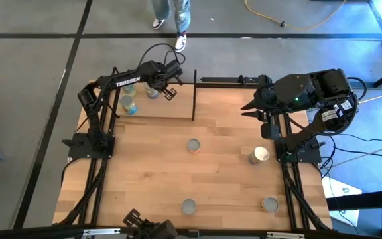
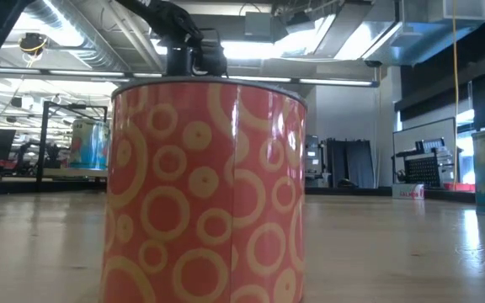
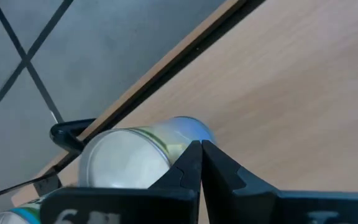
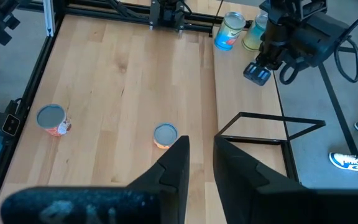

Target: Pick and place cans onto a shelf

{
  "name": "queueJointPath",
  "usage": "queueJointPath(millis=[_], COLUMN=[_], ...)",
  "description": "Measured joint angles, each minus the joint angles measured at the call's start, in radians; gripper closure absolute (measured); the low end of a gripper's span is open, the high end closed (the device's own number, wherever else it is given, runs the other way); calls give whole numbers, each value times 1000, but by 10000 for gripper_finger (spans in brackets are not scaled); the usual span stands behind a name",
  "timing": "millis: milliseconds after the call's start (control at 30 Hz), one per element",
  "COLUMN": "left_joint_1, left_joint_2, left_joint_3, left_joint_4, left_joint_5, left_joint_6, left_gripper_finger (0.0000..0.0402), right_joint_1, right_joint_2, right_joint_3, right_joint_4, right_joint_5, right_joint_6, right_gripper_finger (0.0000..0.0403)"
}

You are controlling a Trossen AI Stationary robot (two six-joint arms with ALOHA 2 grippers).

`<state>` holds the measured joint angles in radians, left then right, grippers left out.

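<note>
A: Where are the cans?

B: Three sit on the shelf (image 1: 158, 106), a light wooden board framed by thin black rods. The left pincer (image 1: 169, 85) hangs over them, clenched with nothing between its tips, which meet just in front of a pale can with a silver-grey lid (image 3: 126, 162). Just beside it, toward the arm's base, stands a blue-labelled can (image 1: 128, 104).

A: And the rest?

B: Spread over the worktop (image 1: 151, 172), a light plank-patterned wooden surface edged by black rails. An orange-red can with ring pattern (image 1: 193, 146) stands well apart from the right pincer (image 1: 246, 109); a tan can (image 1: 259, 155) is nearer that arm's base. Two more are at the near edge: a grey-topped can (image 1: 188, 207) and a second near-edge can (image 1: 269, 205).

A: The right pincer?

B: Released, fingers parted, holding nothing, hovering over the worktop beside the shelf.

A: The room?

B: Grey floor (image 1: 25, 79) with dark seams, a yellow cable (image 1: 270, 16), and a person's legs and shoes (image 1: 171, 20) beyond the shelf. Level across the worktop: ceiling ducts, strip lights, dark cabinets.
</note>
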<state>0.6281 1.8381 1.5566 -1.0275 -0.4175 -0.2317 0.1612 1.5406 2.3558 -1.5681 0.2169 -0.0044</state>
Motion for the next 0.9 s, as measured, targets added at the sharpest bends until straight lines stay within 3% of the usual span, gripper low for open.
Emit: queueJointPath(millis=[700, 900], left_joint_1=[2, -9], left_joint_2=[0, -4], left_joint_3=[0, 0], left_joint_4=[-122, -128], left_joint_5=[-71, -32], left_joint_6=[-2, -21], left_gripper_finger=[401, 401], right_joint_1=[0, 0], right_joint_2=[0, 0], right_joint_3=[0, 0], right_joint_4=[0, 0], right_joint_5=[0, 0], right_joint_6=[3, 3], right_gripper_finger=[330, 330])
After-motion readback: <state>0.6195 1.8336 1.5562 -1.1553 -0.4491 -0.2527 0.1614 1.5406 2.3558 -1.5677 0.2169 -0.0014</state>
